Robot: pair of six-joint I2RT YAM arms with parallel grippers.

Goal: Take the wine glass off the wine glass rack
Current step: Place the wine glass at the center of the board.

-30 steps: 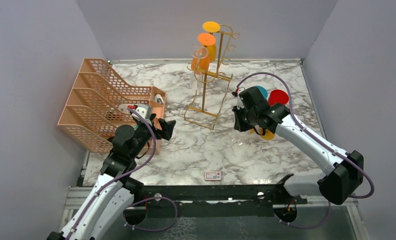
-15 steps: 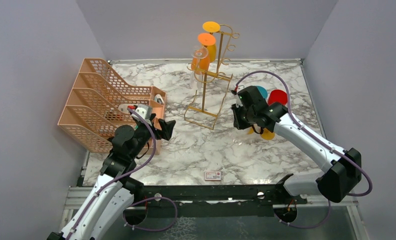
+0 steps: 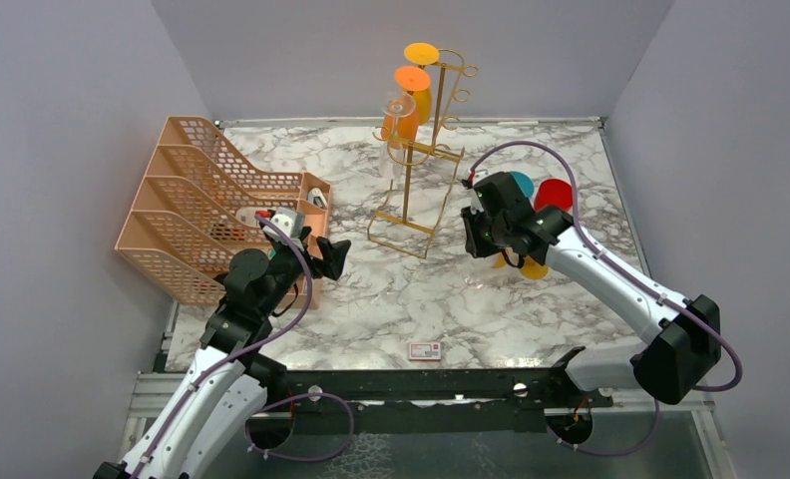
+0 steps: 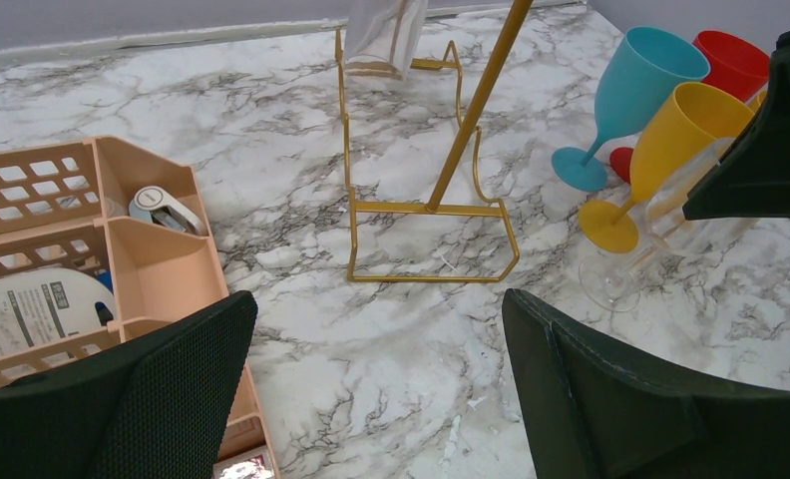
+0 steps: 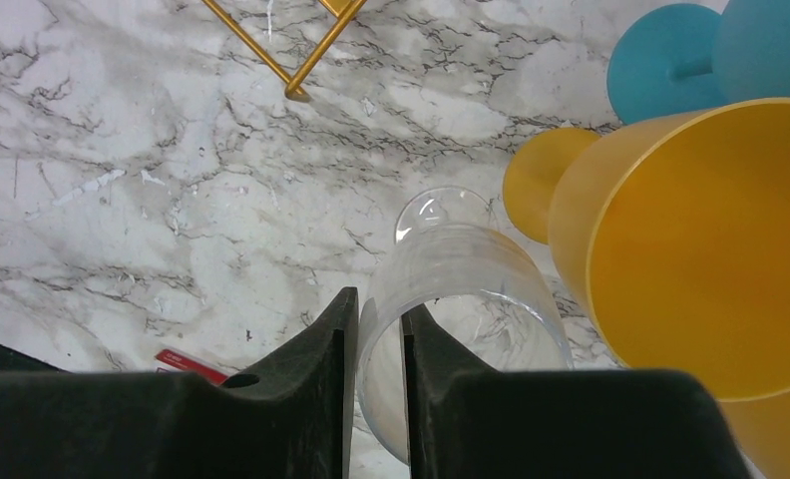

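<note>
A clear wine glass [image 5: 471, 261] stands upright on the marble, off the gold wire wine glass rack [image 3: 412, 190]. My right gripper [image 5: 376, 321] straddles its rim, one finger inside the bowl and one outside. The jaws stand slightly apart, wider than the glass wall, which lies against the outer finger. The same clear glass [image 4: 638, 249] shows in the left wrist view beside the rack's base frame [image 4: 431, 208]. An orange glass [image 3: 411, 85], a yellow glass [image 3: 421, 54] and a clear glass [image 3: 399, 108] hang upside down on the rack. My left gripper [image 3: 331, 257] hovers open and empty near the organiser.
A yellow glass [image 5: 700, 230], a teal glass [image 5: 670, 60] and a red glass [image 3: 556, 193] stand close to the right of the clear one. A peach mesh tray organiser [image 3: 192, 195] fills the left side. A small red-and-white card [image 3: 424, 349] lies near the front edge.
The right gripper's jaws have parted slightly around the clear glass's rim, and the arm has shifted a little. The left arm has not moved.
</note>
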